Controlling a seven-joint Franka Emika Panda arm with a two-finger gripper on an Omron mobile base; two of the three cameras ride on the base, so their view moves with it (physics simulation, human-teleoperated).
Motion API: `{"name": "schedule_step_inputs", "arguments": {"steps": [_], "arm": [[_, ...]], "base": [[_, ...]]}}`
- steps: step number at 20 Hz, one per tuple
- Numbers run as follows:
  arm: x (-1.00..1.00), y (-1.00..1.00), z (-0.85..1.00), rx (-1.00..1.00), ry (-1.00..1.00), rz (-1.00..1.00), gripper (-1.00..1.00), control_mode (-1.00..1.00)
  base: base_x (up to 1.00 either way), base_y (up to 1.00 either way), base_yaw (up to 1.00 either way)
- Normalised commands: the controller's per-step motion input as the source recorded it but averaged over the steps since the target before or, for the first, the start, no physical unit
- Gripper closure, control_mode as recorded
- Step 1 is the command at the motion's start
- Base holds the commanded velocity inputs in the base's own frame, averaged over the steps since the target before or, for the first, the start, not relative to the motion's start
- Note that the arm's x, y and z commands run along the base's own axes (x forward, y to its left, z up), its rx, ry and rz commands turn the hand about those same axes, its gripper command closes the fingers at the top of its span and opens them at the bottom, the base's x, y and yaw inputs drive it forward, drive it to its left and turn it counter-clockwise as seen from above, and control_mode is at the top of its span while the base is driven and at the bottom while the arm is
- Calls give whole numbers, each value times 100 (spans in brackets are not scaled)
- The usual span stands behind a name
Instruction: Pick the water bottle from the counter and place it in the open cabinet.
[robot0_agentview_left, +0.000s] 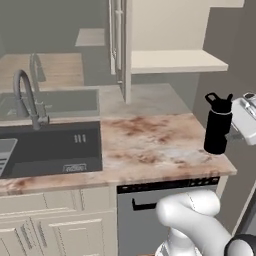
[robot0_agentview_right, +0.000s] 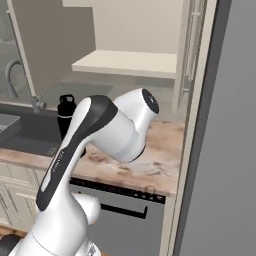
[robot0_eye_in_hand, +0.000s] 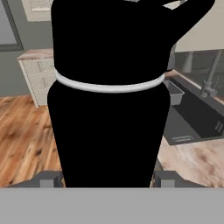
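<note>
The bottle (robot0_eye_in_hand: 109, 94) is being held between the pincer (robot0_eye_in_hand: 104, 178) fingers, low on its body, at the near right corner of the table (robot0_agentview_left: 150, 145). Being gripped low, it could be tipped or knocked against the cabinet shelf (robot0_agentview_left: 175, 61) edge beyond.

Water bottle (robot0_agentview_right: 65, 116) base behind arm; cabinet (robot0_agentview_left: 175, 60) top cropped.
</note>
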Motion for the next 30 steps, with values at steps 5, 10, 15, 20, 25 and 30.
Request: {"name": "schedule_step_inputs", "arguments": {"steps": [5,10,15,20,25,30], "arm": [[0,0,0,0,0,0,100,100],[0,0,0,0,0,0,100,100],[0,0,0,0,0,0,100,100],[0,0,0,0,0,0,100,100],[0,0,0,0,0,0,100,100],[0,0,0,0,0,0,100,100]], "base": [[39,27,-13],[29,25,-7],[23,0,0],[49,0,0],[66,0,0],[51,0,0]]}}
